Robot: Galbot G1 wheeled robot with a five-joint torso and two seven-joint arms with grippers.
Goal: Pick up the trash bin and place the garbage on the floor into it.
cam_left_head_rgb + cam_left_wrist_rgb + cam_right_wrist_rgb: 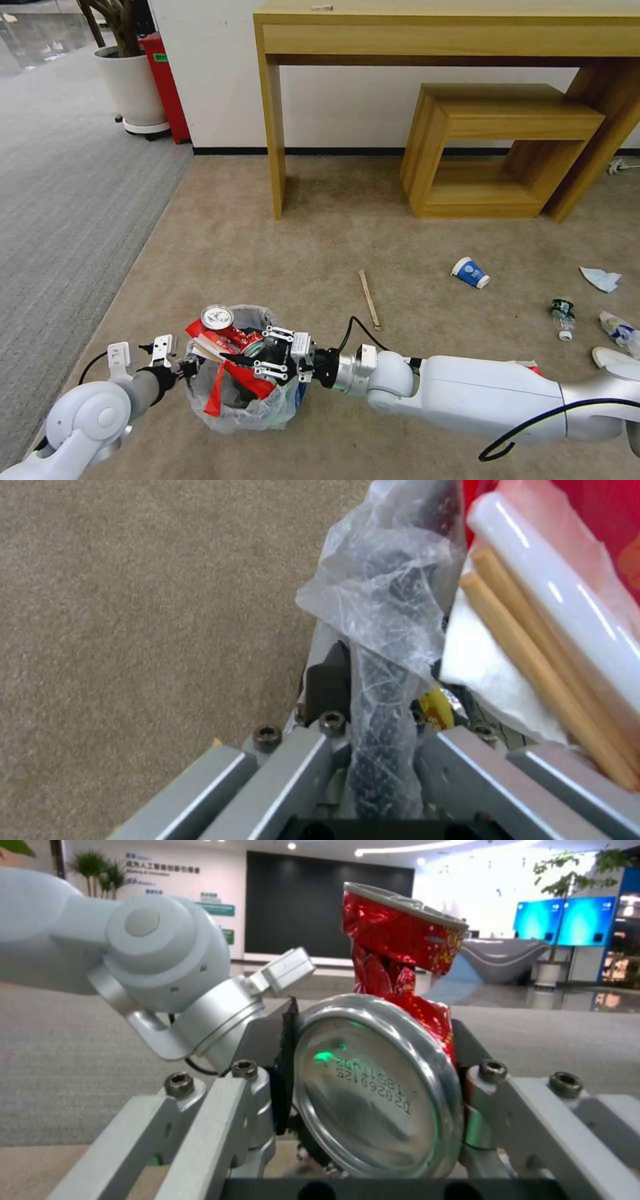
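The left pincer is clenched on the plastic-lined rim of the trash bin, carrying it so the mouth faces up to take litter. Over that mouth the right pincer grasps a crushed red can, apparently for dropping in; the can's bent body rises steeply from the fingers, its silver end toward the wrist camera. Farther out on the floor wait a wooden stick, pointing away from the robot, a blue-white paper cup on its side and a small bottle.
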